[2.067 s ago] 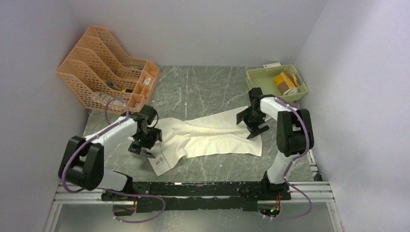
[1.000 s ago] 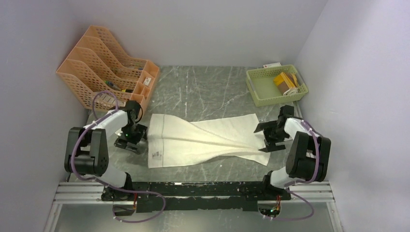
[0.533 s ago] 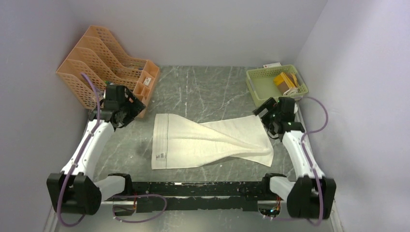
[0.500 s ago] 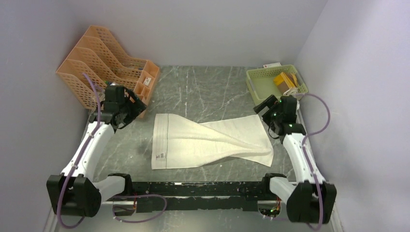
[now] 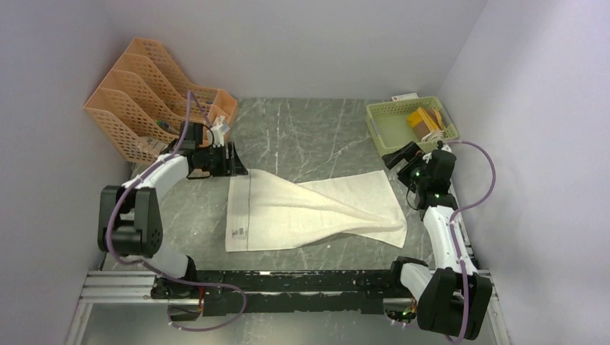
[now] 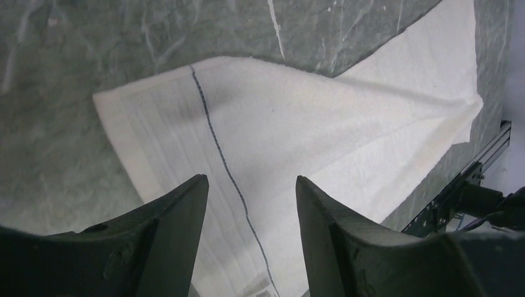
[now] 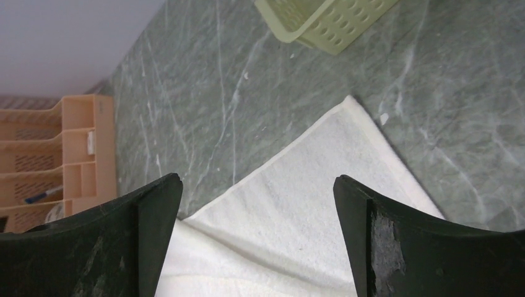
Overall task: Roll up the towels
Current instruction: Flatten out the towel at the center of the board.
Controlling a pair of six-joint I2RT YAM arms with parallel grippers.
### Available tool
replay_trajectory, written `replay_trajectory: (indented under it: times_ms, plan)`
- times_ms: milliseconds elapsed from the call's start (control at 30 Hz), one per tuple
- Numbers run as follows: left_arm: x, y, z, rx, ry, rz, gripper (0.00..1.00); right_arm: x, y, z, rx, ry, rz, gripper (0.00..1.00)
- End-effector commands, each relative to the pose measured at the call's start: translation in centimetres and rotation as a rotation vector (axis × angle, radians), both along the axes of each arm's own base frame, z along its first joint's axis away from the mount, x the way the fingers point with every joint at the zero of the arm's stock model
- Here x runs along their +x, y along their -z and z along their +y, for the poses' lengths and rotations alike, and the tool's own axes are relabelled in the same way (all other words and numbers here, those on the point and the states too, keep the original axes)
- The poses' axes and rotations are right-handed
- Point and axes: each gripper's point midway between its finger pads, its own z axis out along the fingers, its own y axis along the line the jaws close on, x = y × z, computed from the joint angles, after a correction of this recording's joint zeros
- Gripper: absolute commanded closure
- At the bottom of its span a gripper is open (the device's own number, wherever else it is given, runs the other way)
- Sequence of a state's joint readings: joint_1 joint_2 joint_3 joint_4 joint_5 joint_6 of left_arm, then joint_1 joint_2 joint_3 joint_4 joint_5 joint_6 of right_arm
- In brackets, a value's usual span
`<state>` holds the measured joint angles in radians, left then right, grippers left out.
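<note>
Towel [image 5: 309,208] lies twisted between orange organizer [image 5: 144,93] and green basket [image 5: 373,123].

Wide-apart fingers [image 7: 396,247] frame the cream towel [image 7: 309,210] on the table [image 7: 260,86].

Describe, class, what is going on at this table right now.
Two robot arms are working on a cream-white towel that lies spread on the marble table, creased across its middle and not yet rolled. The left gripper hovers open over the towel's far left corner, at the hemmed end. The right gripper hangs wide open above the far right corner. Neither is holding the cloth.
</note>
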<state>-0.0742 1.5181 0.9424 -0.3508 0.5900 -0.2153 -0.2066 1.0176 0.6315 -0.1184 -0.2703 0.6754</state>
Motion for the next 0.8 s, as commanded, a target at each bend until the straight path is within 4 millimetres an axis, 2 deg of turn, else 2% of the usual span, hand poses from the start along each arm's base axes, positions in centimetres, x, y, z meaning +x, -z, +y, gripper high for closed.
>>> replay_trajectory:
  times_ms: [0, 100, 200, 300, 333, 367, 467, 567, 667, 767]
  plan:
    - [2.5, -0.1, -0.4, -0.009, 0.162, -0.114, 0.33, -0.1, -1.3, 1.3, 0.034, -0.06, -0.089, 0.05]
    - [3.0, 0.4, 0.6, -0.023, 0.145, -0.109, 0.3, -0.5, 0.2, 1.9, 0.058, -0.085, -0.058, 0.06]
    - [3.4, 2.0, 2.1, -0.026, 0.105, -0.057, 0.29, -0.6, 1.4, 2.8, 0.078, -0.116, -0.038, 0.07]
    - [3.6, 3.2, 2.2, -0.031, 0.107, -0.027, 0.29, -0.2, 1.3, 3.5, 0.093, -0.141, -0.042, 0.07]
    - [3.8, 3.7, 2.5, -0.016, 0.099, -0.015, 0.29, -0.1, 1.2, 3.7, 0.098, -0.149, -0.045, 0.07]
    - [4.2, 3.9, 3.5, -0.008, 0.071, -0.013, 0.3, 0.0, 1.1, 3.8, 0.099, -0.155, -0.048, 0.07]
    - [5.2, 4.3, 4.2, 0.019, 0.04, -0.035, 0.29, 0.0, 0.8, 4.0, 0.106, -0.163, -0.058, 0.07]
    - [6.3, 5.4, 4.9, 0.056, 0.025, -0.006, 0.3, -0.4, 1.3, 4.3, 0.116, -0.168, -0.05, 0.07]
    - [6.6, 7.7, 6.4, 0.144, -0.024, 0.05, 0.32, -0.6, 1.4, 4.3, 0.114, -0.17, -0.049, 0.07]
    - [6.7, 8.5, 8.3, 0.243, -0.093, 0.065, 0.33, -0.7, 1.1, 4.1, 0.094, -0.168, -0.055, 0.07]
